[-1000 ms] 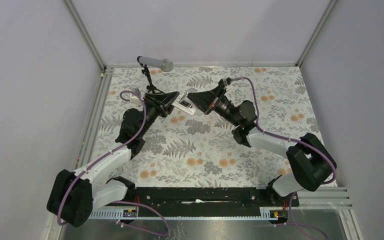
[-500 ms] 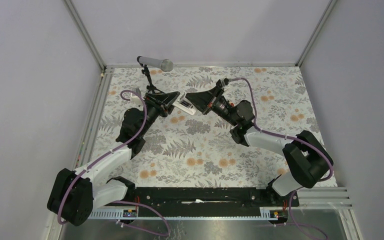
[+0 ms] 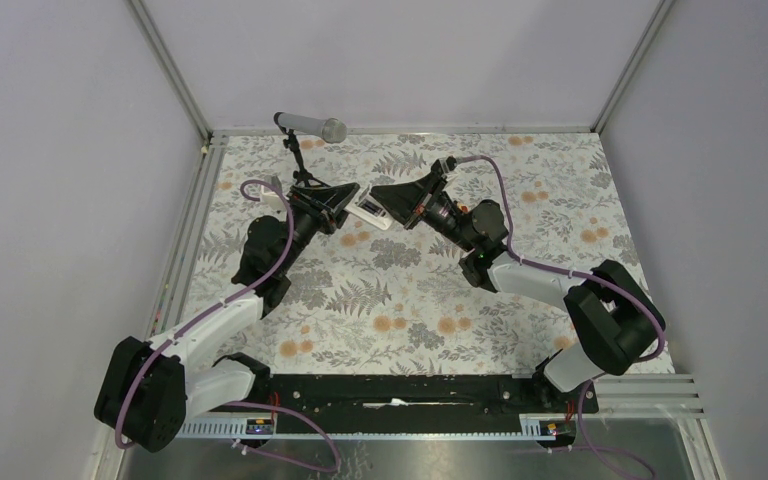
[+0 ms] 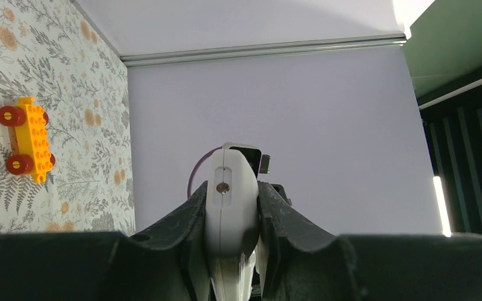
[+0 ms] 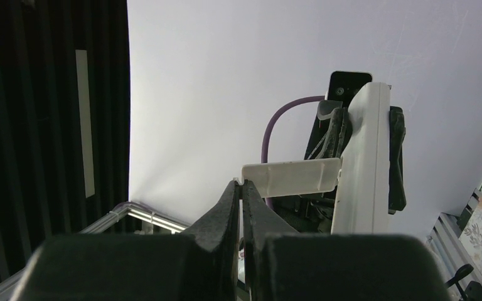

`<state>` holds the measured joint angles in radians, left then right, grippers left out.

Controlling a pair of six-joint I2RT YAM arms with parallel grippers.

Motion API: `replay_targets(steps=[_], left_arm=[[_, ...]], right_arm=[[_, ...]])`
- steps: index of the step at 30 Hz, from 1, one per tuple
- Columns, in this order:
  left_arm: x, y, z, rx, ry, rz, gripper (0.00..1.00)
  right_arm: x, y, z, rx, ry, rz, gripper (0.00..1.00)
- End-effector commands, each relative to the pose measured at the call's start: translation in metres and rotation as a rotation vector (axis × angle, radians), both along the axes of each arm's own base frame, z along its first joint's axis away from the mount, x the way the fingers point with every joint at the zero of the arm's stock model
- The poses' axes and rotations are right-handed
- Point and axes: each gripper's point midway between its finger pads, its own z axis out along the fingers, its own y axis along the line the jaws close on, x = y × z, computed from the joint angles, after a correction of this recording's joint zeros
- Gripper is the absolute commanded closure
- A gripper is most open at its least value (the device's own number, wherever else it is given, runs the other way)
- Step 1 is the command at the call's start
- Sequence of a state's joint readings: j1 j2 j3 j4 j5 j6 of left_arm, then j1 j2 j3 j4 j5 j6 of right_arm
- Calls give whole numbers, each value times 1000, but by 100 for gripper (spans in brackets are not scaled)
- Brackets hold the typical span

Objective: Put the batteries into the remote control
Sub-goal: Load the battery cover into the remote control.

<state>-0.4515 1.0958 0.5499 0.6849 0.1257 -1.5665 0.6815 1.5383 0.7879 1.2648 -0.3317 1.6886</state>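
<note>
My left claw [image 4: 232, 204] is clamped on the white remote [image 4: 229, 219], holding it up over the counter's [image 3: 410, 290] far half, left of centre. My right claw [image 5: 241, 188] pinches one end of the flat white cover [image 5: 292, 175]. The other end touches the remote's side. An orange toy car [image 4: 28, 138] sits on the counter.

Count as observed:

- Two black-and-white robot arms: left arm [image 3: 210, 318], right arm [image 3: 535, 282].
- Two black two-finger grippers: left gripper [image 4: 232, 188], right gripper [image 5: 241, 185].
- One slim white rectangular plastic remote control [image 4: 229, 166].
- One small flat white plastic cover piece [image 5: 290, 177].
- One orange brick-built toy car [image 4: 30, 139].
- One grey microphone on a black stand [image 3: 310, 125].
- One floral-patterned table covering [image 3: 410, 300].
</note>
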Motion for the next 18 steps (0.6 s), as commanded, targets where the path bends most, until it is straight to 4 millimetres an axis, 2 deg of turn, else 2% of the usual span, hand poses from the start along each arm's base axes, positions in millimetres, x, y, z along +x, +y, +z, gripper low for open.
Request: replay_targets(steps=[1,7,18], left_arm=[[-6,3,48,-62,-136,6,100],[-6,3,51,-71,-147,9,100],[-5,8,49,-86,-118,30,100]], right_arm=[[-5,3,16,11,-25,16,99],[-10,6,3,-44,21,35,97],[-9,-8,-7,-85,38,-48,95]])
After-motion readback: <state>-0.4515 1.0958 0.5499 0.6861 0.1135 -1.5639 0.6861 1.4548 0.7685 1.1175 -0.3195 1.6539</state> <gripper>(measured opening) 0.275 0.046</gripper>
